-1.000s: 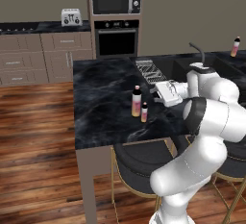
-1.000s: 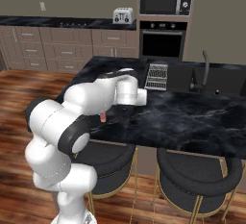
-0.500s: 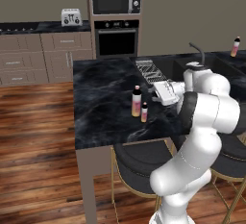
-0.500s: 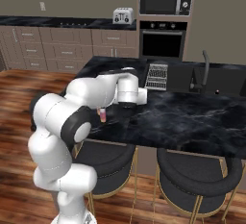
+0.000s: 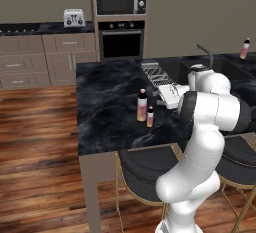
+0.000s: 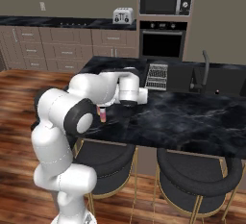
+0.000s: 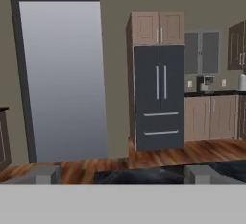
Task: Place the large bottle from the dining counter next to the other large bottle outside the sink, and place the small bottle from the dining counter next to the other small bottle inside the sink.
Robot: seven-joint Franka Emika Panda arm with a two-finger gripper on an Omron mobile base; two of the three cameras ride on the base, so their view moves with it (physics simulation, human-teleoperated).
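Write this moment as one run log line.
gripper: open, empty | large bottle, small bottle: upright on dining counter | step: approaching

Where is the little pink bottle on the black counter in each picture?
Left base view: the small bottle stands on the dining counter, right beside the large bottle, left of the white arm.
Right base view: it peeks out under the arm, near the counter's front edge.
Hand view: not in it.
Shared landmark: the ribbed drain rack.
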